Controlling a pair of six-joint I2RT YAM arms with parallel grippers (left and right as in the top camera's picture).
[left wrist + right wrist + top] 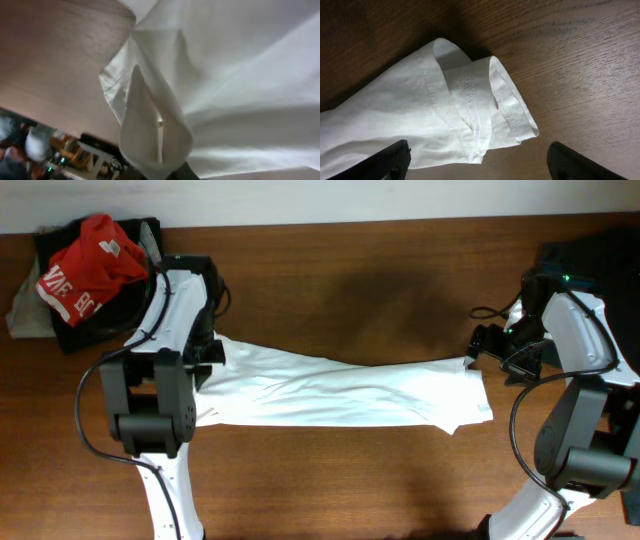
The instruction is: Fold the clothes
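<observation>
The white shirt (340,390) lies stretched in a long band across the middle of the table. My left gripper (208,352) is at its left end. In the left wrist view the cloth (225,75) bunches into a fold that funnels down into the jaws (165,174), which are shut on it. My right gripper (480,348) is at the shirt's right end, just off its far corner. In the right wrist view the jaws (477,155) are open wide, and the stitched hem (470,100) lies flat on the wood just in front of them, not gripped.
A red garment with white lettering (85,265) lies on a pile of black clothes (140,235) at the back left corner. A dark garment (600,250) lies at the back right. The wooden table (380,290) shows behind and in front of the shirt.
</observation>
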